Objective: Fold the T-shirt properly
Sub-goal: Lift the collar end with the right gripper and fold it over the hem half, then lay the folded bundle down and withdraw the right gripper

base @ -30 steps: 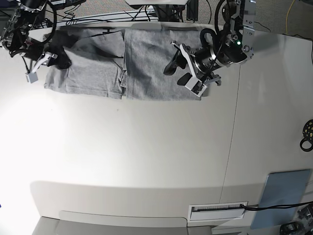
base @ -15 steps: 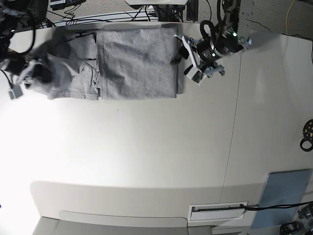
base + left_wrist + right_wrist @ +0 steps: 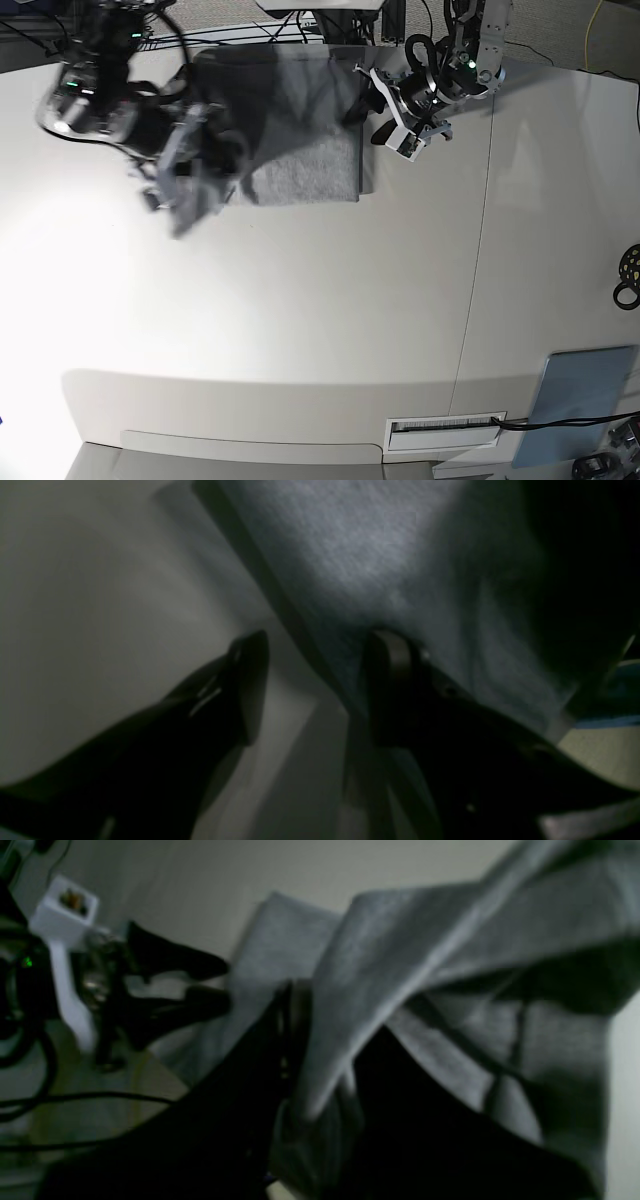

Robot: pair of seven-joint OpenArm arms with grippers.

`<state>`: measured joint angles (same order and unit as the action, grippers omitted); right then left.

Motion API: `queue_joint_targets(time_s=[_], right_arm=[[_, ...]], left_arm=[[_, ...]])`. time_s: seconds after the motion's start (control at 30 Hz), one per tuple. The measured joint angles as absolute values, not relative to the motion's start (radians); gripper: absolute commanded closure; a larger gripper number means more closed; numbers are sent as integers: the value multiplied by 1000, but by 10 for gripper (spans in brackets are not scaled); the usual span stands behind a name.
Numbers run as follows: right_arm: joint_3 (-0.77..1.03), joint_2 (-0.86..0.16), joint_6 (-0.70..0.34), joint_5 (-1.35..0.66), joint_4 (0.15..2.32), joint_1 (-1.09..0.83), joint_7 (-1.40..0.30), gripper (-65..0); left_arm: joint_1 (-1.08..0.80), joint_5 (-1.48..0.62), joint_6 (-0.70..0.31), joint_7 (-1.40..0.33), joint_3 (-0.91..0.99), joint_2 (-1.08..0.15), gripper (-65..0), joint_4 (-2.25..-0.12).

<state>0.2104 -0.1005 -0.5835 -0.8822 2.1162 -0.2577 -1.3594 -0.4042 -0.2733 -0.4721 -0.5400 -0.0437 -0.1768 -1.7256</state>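
Grey T-shirt [image 3: 300,150], half-folded, one side lifted

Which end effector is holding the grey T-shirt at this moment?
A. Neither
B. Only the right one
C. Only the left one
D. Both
B: in the right wrist view the right end effector pinches a lifted fold of the T-shirt, while the left end effector stands open at the cloth's edge, gripping nothing.
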Motion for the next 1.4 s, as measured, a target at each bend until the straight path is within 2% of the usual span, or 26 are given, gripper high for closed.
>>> queue_joint_targets(time_s=[0.3, 0.6, 0.73, 0.77, 0.87, 0.93, 1.23, 1.4], right_arm=[[-229, -44, -434, -554, 2116, -246, -1173, 0], [-430, -16, -313, -345, 2115, -244, -1094, 0], [-451, -16, -340, -289, 2115, -244, -1095, 0], [-451, -16, -365, -286, 2115, -244, -1095, -18], [-451, -16, -422, -281, 2115, -244, -1094, -173], [-452, -16, -431, -289, 2115, -244, -1084, -232], [-452, -16, -435, -500, 2115, -244, -1068, -234], [-426, -16, -473, -509, 2138, -236, -1068, -233]], left_arm=[[-403, -273, -472, -541, -44, -175, -304, -1725], [-402, -272, -472, -541, -44, -175, -304, -1725], [-402, -271, -472, -541, -44, -175, -304, -1725], [-402, -271, -472, -541, -44, -175, -304, -1725], [-402, -271, -472, -541, -44, -175, -304, -1725], [-402, -271, -472, -541, -44, -175, -304, -1725], [-401, -268, -472, -555, -37, -175, -304, -1737], [-404, -245, -471, -685, 17, -175, -304, -1814]])
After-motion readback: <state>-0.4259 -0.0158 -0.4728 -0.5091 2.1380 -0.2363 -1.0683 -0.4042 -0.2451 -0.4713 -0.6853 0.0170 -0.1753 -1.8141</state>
